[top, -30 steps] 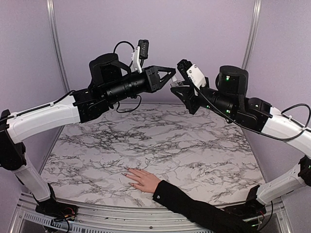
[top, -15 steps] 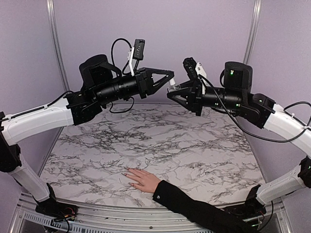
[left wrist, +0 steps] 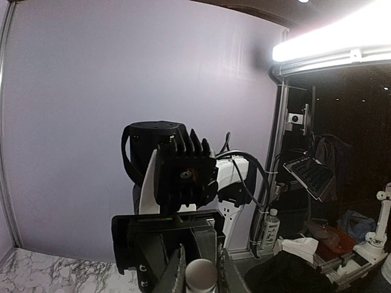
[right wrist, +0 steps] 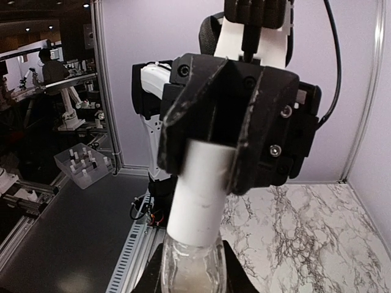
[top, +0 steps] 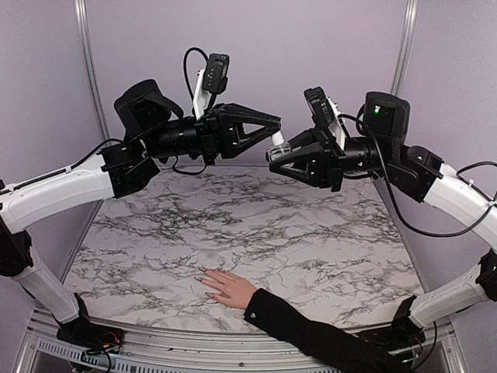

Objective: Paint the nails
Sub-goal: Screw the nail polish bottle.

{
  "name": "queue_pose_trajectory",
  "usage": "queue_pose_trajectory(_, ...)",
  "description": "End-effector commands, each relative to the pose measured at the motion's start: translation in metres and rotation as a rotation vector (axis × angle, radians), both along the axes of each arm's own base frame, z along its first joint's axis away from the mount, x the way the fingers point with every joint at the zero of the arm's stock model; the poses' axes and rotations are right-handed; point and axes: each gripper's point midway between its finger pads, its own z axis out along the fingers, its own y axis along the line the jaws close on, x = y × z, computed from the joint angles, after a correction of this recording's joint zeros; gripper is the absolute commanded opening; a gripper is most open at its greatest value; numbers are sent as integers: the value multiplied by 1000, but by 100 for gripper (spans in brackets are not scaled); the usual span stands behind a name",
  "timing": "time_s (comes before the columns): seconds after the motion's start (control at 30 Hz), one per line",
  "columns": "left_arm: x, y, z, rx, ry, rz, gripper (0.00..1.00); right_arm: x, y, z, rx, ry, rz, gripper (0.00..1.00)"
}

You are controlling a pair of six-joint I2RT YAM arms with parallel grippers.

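One small clear glass bottle hangs in the air high above the marble counter, caught between the two arms, which meet tip to tip over the far half of the surface. The right gripper is closed around the glass body, one finger on each side. What is inside looks pale and see-through in the right wrist view, and I cannot tell how full it is. One white cap, a plain cylinder, sticks out of the bottle's neck. The left gripper is clamped on that cap, its two black fingers pressed against opposite sides. From the left wrist camera only the cap's round end shows, wedged between those fingers.

One pale hand lies flat, palm down, on the near part of the counter, well below and apart from both grippers, with fingers pointing left and slightly spread. The nails sit at its fingertips as tiny pinkish specks, too small to count. One black sleeve covers the forearm and runs off towards the near right corner.

Outside the cell, the right wrist view shows one clear plastic bin holding several small vials standing upright. They are too small to count.
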Motion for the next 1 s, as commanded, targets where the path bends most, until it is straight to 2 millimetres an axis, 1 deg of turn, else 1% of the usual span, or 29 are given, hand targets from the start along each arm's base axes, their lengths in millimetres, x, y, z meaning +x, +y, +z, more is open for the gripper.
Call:
queue_pose_trajectory(0.0, -37, -14, -83, 258, 104, -293, 0, -41, -28, 110, 319, -242, 122, 0)
queue_pose_trajectory(0.17, -48, -8, -82, 256, 73, -379, 0, -53, -29, 114, 336, -216, 211, 0)
queue_pose_trajectory(0.3, -42, -9, -78, 256, 85, -369, 0, -61, -22, 109, 320, -197, 250, 0)
queue_pose_trajectory(0.43, -36, -8, -64, 234, 83, -321, 0, -54, -16, 96, 282, -197, 216, 0)
queue_pose_trajectory(0.53, -36, -9, -60, 242, 107, -336, 0, -51, -14, 93, 269, -191, 206, 0)
queue_pose_trajectory(0.67, -35, -13, -69, 277, 155, -355, 0, -47, -9, 94, 264, -167, 209, 0)
queue_pose_trajectory(0.8, -33, -15, -77, 313, 186, -353, 0, -41, -6, 88, 243, -139, 186, 0)
queue_pose_trajectory(0.9, -29, -20, -97, 427, 161, -306, 0, -31, -5, 84, 228, -106, 151, 0)
queue_pose_trajectory(0.97, -30, -19, -99, 442, 160, -301, 0, -25, -5, 82, 227, -76, 138, 0)
